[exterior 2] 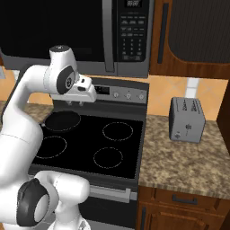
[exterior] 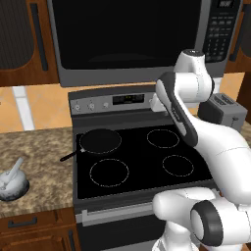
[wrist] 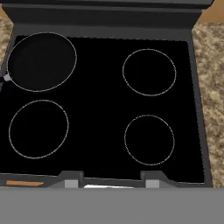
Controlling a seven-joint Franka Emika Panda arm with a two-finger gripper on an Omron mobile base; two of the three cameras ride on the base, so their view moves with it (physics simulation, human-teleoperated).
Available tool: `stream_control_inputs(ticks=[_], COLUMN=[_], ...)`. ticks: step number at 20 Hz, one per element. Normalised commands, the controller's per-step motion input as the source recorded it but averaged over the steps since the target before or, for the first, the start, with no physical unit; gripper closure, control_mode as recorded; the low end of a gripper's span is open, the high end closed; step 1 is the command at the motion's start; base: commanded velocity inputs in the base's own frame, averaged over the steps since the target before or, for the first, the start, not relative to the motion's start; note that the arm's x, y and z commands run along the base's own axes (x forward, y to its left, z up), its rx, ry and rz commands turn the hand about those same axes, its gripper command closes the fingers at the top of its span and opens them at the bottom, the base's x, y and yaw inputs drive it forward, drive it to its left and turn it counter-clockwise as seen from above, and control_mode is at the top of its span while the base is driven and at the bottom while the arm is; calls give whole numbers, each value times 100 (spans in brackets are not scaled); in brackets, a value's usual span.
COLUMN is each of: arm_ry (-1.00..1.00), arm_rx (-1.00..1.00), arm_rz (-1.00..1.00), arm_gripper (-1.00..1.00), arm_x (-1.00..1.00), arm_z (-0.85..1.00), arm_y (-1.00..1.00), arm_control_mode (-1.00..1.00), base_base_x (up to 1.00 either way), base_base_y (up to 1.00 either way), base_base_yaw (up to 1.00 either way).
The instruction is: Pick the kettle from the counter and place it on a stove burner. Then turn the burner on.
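Note:
The small silver-grey kettle [exterior: 12, 182] stands on the speckled counter [exterior: 41, 147] left of the stove, near the front edge. My gripper [exterior 2: 75, 103] hangs high over the middle of the black cooktop, far to the right of the kettle, pointing down. In the hand view its fingertips [wrist: 72, 180] stand apart with nothing between them, so the gripper [wrist: 111, 181] is open. Below it lie the ringed stove burners: a smaller front right burner [wrist: 149, 140] and a back right one [wrist: 148, 72]. A larger ring [wrist: 38, 129] lies front left.
A flat black frying pan [exterior: 100, 141] covers the back left burner, its handle pointing toward the counter. Knobs [exterior: 90, 105] line the stove's back panel. A grey toaster [exterior 2: 186, 120] stands on the right counter [exterior 2: 179, 157]. A microwave [exterior: 132, 34] hangs above the stove.

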Motion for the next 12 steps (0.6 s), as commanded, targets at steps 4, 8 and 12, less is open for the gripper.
stream_control_inputs(ticks=[4, 8, 12], arm_ry=[-10, -4, -3], arm_rx=[-3, -9, -15], arm_rz=[0, 0, 0], arm_gripper=[-100, -100, -100], arm_x=[-11, -19, -28], arm_z=[0, 0, 0], arm_y=[7, 61, 100], arm_control_mode=[-100, -100, -100], base_base_x=[0, 0, 0], base_base_y=[0, 0, 0], base_base_yaw=[0, 0, 0])
